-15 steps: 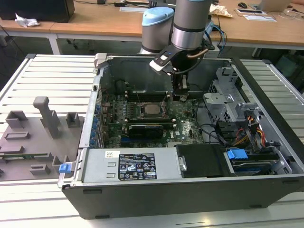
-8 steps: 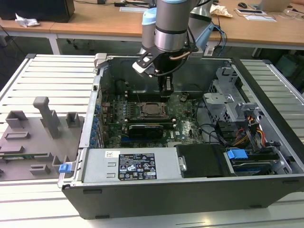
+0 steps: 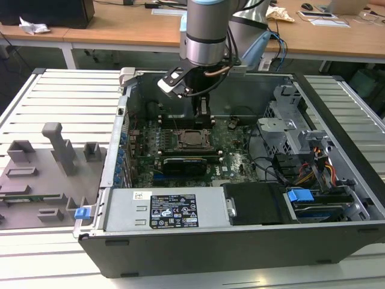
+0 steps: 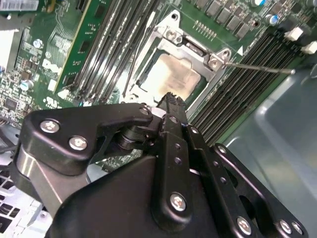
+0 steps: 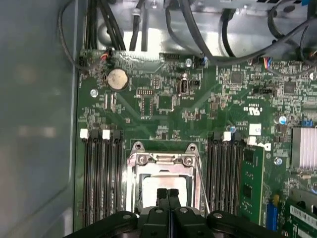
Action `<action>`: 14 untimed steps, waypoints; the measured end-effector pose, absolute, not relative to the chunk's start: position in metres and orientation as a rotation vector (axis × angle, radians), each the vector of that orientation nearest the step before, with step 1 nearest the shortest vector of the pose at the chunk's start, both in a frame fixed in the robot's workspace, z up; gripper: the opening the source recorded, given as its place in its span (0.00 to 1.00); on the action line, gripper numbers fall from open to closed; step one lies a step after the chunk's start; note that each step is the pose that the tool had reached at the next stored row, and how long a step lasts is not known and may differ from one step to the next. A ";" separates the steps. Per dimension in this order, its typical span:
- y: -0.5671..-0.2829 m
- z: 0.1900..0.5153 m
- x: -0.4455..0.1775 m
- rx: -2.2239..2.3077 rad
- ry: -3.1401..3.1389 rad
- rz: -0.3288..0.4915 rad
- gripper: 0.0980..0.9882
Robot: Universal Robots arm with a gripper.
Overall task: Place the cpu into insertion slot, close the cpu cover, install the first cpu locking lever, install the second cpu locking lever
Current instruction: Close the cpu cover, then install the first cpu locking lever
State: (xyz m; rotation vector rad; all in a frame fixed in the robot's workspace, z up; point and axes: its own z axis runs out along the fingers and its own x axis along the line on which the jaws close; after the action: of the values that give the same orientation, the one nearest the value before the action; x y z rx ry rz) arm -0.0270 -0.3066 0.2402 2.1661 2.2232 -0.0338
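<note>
The cpu (image 4: 172, 77) lies flat in the insertion slot (image 5: 132, 188) on the green board, its silvery-beige top showing through the window of the cpu cover (image 4: 171, 35). The cover lies down over the chip. A thin wire locking lever (image 4: 257, 67) sticks out from one corner of the socket, and it runs along the socket's side in the first wrist view (image 5: 200, 183). My gripper (image 5: 167, 192) hangs just above the socket, shut, its two black fingertips pressed together with nothing between them. In the exterior view the gripper (image 3: 203, 113) stands over the cpu (image 3: 192, 139), at its far side.
Black memory slots (image 5: 101, 173) flank the socket on both sides. The open computer case (image 3: 337, 108) walls in the board. A drive cage (image 3: 289, 129) and cables fill the exterior view's right. A power supply (image 3: 168, 211) sits at the front. A grey fixture tray (image 3: 42, 174) lies outside on the left.
</note>
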 end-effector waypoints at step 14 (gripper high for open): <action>-0.307 0.240 -0.034 2.166 2.223 -0.034 0.01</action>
State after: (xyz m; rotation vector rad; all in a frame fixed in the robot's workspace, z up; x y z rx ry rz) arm -0.0339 -0.3066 0.2396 2.1660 2.2234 -0.0337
